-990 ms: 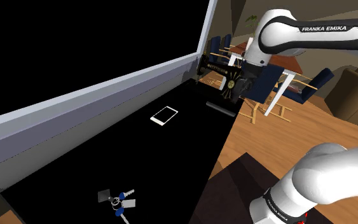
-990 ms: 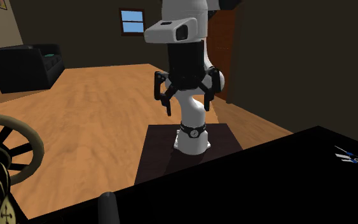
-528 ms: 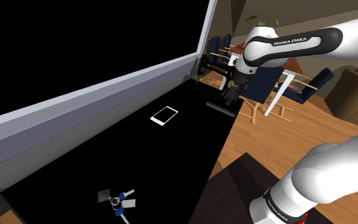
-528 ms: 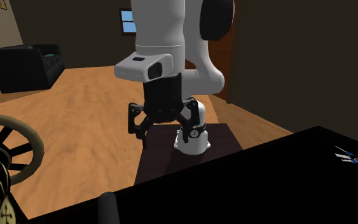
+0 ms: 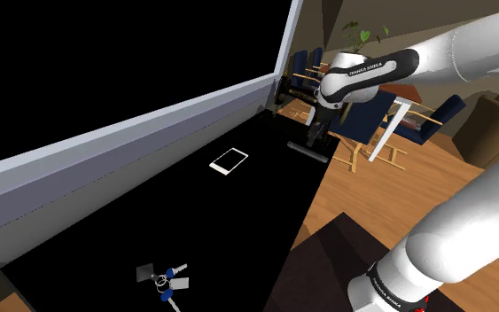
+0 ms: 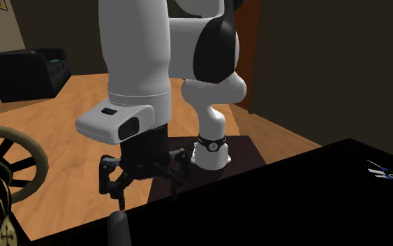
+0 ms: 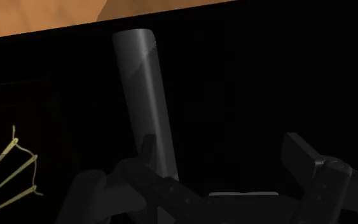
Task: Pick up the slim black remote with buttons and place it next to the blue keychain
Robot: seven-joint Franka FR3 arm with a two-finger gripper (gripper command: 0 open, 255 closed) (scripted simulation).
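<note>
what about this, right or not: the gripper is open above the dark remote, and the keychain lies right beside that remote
Not right. The gripper is open above the dark remote, but the keychain lies far from it, at the opposite end of the black table, as the shoulder view shows.

My arm (image 5: 469,222) is built of smooth, rounded white shells with dark joints between them, and a black band (image 5: 369,67) on one far shell carries FRANKA EMIKA in white letters. Around my foot runs a black ring (image 5: 391,285) with small white lettering. My gripper (image 6: 148,194) is black all over and angular, set under a white block (image 6: 128,122) with a small dark inset (image 6: 109,112), and my fingers (image 7: 304,156) end in blocky tips.
</note>
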